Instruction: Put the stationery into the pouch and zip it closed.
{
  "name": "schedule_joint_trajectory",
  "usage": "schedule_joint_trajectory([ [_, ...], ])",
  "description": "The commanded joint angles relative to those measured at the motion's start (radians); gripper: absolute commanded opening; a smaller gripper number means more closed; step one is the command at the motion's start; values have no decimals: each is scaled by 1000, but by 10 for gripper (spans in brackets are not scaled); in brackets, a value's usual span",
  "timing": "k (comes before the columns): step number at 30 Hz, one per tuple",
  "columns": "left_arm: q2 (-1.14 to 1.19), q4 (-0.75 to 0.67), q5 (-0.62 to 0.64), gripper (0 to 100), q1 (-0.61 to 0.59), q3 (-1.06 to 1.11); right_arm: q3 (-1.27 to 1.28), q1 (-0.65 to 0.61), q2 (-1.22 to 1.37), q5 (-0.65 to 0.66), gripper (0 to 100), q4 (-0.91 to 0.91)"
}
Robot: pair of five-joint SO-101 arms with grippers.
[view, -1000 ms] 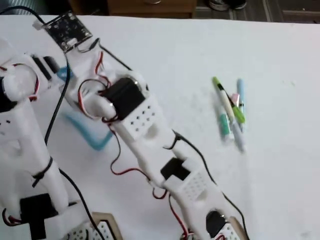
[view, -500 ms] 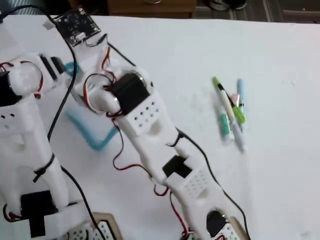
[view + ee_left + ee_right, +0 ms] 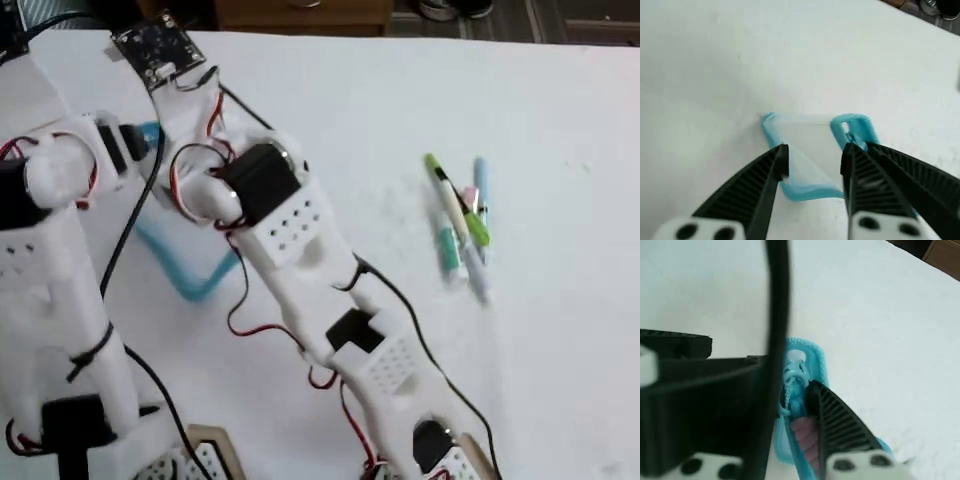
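Observation:
The pouch (image 3: 188, 276) is clear with a light blue edge and lies at the table's left, mostly under the two arms. In the left wrist view my left gripper (image 3: 812, 160) is open, its black fingers on either side of one end of the pouch (image 3: 807, 145). My right gripper (image 3: 790, 385) is shut on the zipper pull (image 3: 794, 371) at the pouch's blue end, and something pink (image 3: 805, 437) shows inside. Several pens (image 3: 460, 222) lie loose together on the right: a green marker (image 3: 452, 196), a blue pen (image 3: 481, 188) and a teal one (image 3: 450, 250).
A black cable (image 3: 778, 305) hangs across the right wrist view. The white table (image 3: 560, 330) is bare around the pens. Red and black wires (image 3: 250, 330) trail along the middle arm. Dark furniture (image 3: 300, 12) stands beyond the far edge.
Both arms have shifted to the right, and the left arm's wrist has come closer to the pouch's far end. The pens have not moved.

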Motion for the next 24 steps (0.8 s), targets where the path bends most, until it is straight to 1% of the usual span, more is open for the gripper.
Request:
schedule_joint_trajectory([
  [1,91,-14,-14,204,-64,2,32,-8,58,-11,19,10],
  [5,170,-6,-14,204,-74,4,32,-8,58,-11,19,10],
  [8,181,-6,-11,203,-74,-1,32,-10,58,-11,19,10],
  [14,91,18,-6,203,-78,-199,34,-13,59,-11,19,10],
  [18,43,18,40,203,-68,-223,34,-13,59,-11,19,10],
  [21,38,18,41,203,-26,-222,34,-13,59,-11,19,10],
  [24,35,20,41,203,54,-222,34,-13,59,-11,19,10],
])
